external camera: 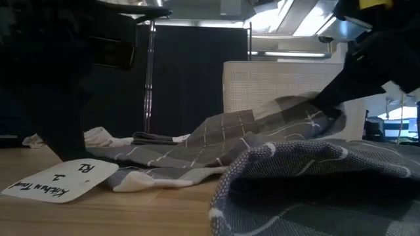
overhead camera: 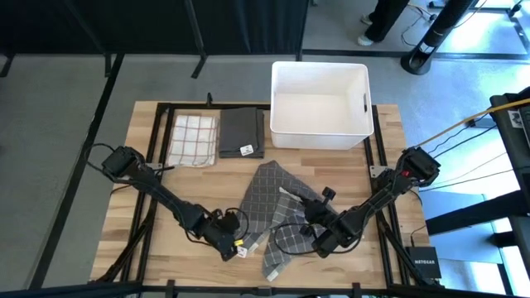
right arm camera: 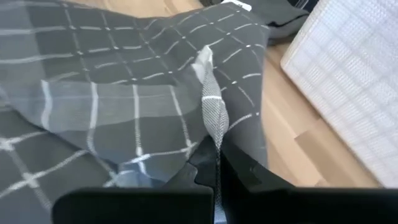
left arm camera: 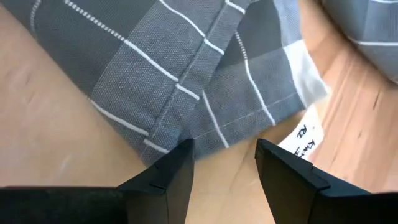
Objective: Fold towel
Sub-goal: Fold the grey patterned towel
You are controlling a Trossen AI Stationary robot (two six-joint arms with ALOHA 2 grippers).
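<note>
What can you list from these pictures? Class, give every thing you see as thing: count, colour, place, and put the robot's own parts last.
Grey checked towel: one, grey with white lines, crumpled on the table between the two arms.
Label tag: one, white with handwriting, at the towel's corner near the left arm.
Folded checked cloth: one, white with thin lines, far left part of the table.
Folded dark cloth: one, dark grey, beside the white cloth.
Bin: one, white, far edge of the table.
Table: one, light wood.
Person: one, only legs showing, on the floor beyond the table.
Left tool: one, black, open, at the towel's edge.
Right tool: one, black, shut on a fold of the towel.
</note>
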